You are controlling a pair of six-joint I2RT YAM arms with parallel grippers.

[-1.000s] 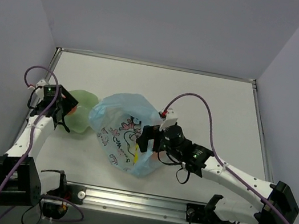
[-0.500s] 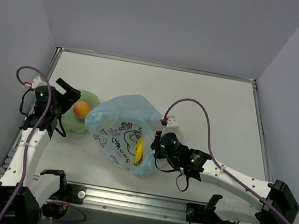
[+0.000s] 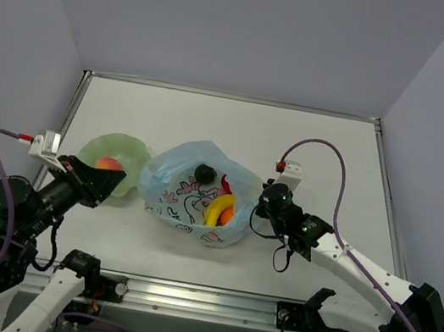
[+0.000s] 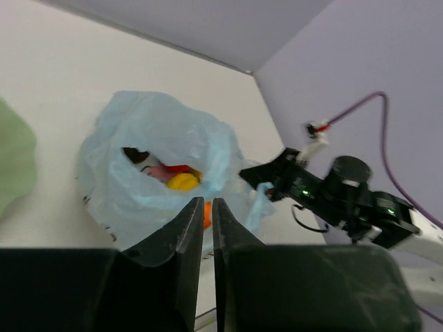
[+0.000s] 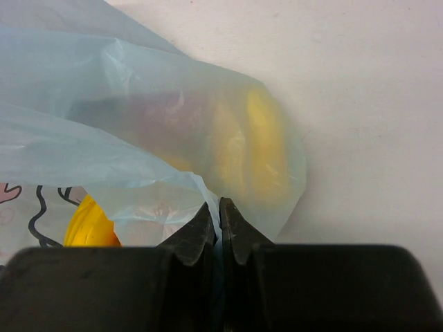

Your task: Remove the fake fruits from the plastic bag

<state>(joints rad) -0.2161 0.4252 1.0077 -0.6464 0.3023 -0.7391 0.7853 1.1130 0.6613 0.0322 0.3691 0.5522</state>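
Pale grey walls (image 3: 229, 30) enclose a white table (image 3: 311, 147), seen from above. The right gripper (image 5: 216, 205) has its two fingers pressed together on a fold of thin film from the plastic bag (image 3: 179, 189), pinched at the bag's right-hand rim. This grip looks meant to anchor the bag and keep its mouth pulled open. The bag is crinkly, translucent light blue, printed with a dark cartoon outline and pink marks. It lies around the middle of the table, closer to the near edge than the far one. Its mouth gapes upward. Inside it show a yellow banana-like fruit (image 3: 218, 210), an orange fruit (image 3: 229, 216) touching it, a red piece (image 3: 227, 186) and a dark round shape (image 3: 204, 171) too small to identify. The left gripper (image 4: 206, 205) has its fingers drawn almost together, with nothing between them. It hangs over the left side of the table, apart from the bag, and points toward the open mouth. Just beyond it, close to the left edge, a pale green plate (image 3: 129, 154) holds one peach-orange fruit (image 3: 107, 164). The plate appears to be the drop-off spot. At least one fruit is out of the bag, and several remain inside.
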